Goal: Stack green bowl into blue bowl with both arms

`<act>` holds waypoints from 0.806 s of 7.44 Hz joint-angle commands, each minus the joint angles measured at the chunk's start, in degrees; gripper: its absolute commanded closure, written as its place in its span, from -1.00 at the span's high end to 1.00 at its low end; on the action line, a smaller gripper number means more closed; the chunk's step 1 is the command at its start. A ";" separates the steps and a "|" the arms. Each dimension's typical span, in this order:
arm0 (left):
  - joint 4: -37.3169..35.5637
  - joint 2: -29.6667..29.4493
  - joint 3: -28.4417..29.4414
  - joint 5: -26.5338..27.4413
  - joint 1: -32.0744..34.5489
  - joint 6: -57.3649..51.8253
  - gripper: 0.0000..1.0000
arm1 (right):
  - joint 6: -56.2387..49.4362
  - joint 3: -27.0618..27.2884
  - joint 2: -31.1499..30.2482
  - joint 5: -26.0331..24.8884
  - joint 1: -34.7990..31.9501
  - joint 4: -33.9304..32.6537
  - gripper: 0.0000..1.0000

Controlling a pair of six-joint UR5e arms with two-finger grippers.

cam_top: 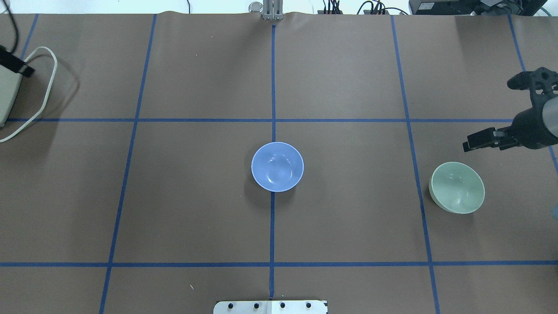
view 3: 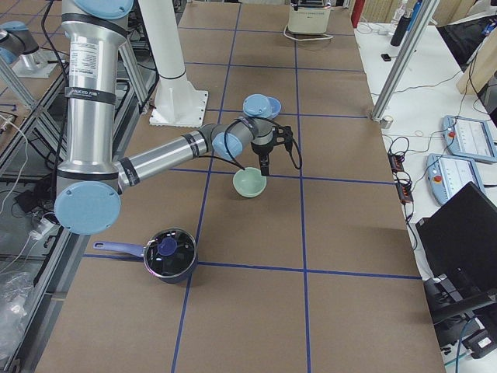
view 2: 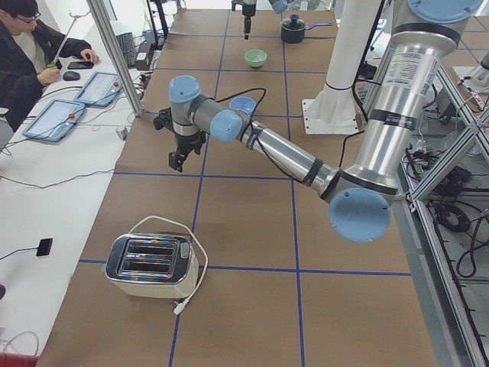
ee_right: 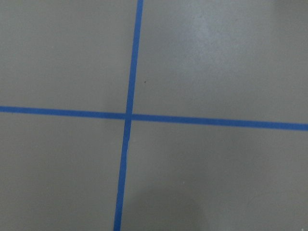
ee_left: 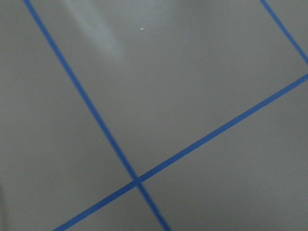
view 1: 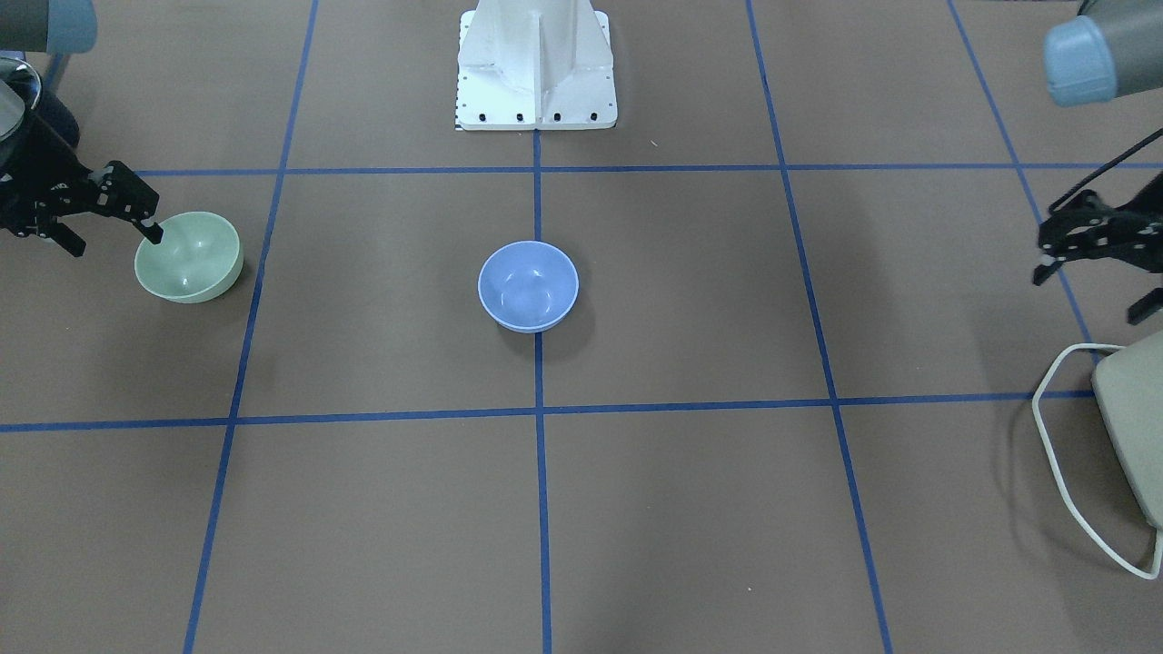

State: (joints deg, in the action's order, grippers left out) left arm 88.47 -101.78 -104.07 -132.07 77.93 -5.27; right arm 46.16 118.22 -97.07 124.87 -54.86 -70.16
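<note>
The green bowl stands upright on the table, off on my right side; it also shows in the overhead view. The blue bowl stands empty at the table's middle, on a tape line. My right gripper is open and empty, hovering just beside the green bowl, with one fingertip over the bowl's rim. My left gripper is open and empty, far from both bowls, above the table near the toaster. Both wrist views show only brown paper and blue tape.
A toaster with a white cord sits at my left end of the table. A dark pot with a blue lid knob sits at my right end. The white pedestal stands at the robot's side. A person sits at a side desk.
</note>
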 commanded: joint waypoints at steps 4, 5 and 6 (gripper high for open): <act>-1.11 12.73 9.75 0.33 18.01 -10.45 0.98 | 8.15 1.32 -6.71 -9.72 10.46 6.96 1.00; -1.02 14.83 9.24 0.23 18.13 -10.98 0.98 | 7.02 -1.03 -6.64 -11.73 10.91 7.14 1.00; -1.02 14.85 9.23 0.67 18.22 -10.98 0.98 | 3.53 -3.93 -6.29 -12.19 10.83 9.66 1.00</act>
State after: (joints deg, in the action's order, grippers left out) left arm 87.38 -87.86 -94.93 -131.68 95.41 -15.94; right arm 52.62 117.37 -103.42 114.10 -44.43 -62.68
